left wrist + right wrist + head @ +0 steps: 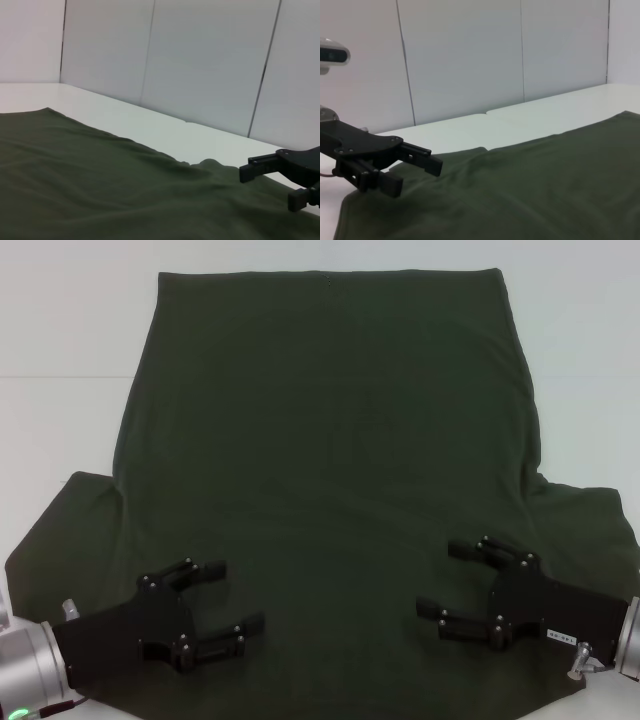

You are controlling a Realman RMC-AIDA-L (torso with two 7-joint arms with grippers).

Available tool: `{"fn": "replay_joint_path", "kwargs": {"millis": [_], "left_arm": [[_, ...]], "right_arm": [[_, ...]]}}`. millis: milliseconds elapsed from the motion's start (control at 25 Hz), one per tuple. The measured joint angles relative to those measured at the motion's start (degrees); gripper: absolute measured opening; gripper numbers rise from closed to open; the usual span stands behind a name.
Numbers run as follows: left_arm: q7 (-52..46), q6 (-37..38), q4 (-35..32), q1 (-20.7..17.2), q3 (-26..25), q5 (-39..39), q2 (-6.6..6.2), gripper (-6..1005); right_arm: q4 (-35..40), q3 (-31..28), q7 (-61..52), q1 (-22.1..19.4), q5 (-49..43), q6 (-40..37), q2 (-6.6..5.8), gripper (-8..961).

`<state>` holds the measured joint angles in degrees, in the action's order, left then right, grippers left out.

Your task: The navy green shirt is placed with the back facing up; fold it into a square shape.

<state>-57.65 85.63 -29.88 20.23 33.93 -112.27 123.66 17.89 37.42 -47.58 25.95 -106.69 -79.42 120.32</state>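
The navy green shirt [330, 440] lies flat on the white table [60, 340], plain back up, hem at the far side, both short sleeves spread near me. My left gripper [240, 595] is open and empty over the shirt's near left part, by the left sleeve. My right gripper [436, 578] is open and empty over the near right part, by the right sleeve. The left wrist view shows the shirt [100, 190] and the right gripper [267, 189] farther off. The right wrist view shows the shirt [545, 185] and the left gripper [417, 179].
Bare white table shows to the left, right and beyond the shirt. Pale wall panels [200, 60] stand behind the table in both wrist views. The shirt's near edge reaches close to the table's front edge.
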Motion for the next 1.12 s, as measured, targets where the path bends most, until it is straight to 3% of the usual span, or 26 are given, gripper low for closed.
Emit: {"fn": "replay_joint_path", "kwargs": {"millis": [640, 760, 880, 1120], "left_arm": [[-0.7, -2.0, 0.2, 0.2, -0.3, 0.2, 0.17, 875], [-7.7, -2.0, -0.5, 0.5, -2.7, 1.4, 0.00, 875], [-22.7, -2.1, -3.0, 1.0, -5.1, 1.5, -1.50, 874], [-52.7, -2.2, -9.4, 2.5, -5.7, -2.9, -6.70, 874]], "right_arm": [[-1.1, 0.1, 0.7, 0.4, 0.0, 1.8, 0.00, 939], [-1.4, 0.0, 0.7, 0.5, 0.1, 1.8, 0.00, 939], [-1.7, -0.1, 0.7, 0.7, 0.1, 1.7, 0.00, 939], [-1.7, 0.1, 0.4, 0.9, 0.1, 1.5, 0.00, 939]]}}
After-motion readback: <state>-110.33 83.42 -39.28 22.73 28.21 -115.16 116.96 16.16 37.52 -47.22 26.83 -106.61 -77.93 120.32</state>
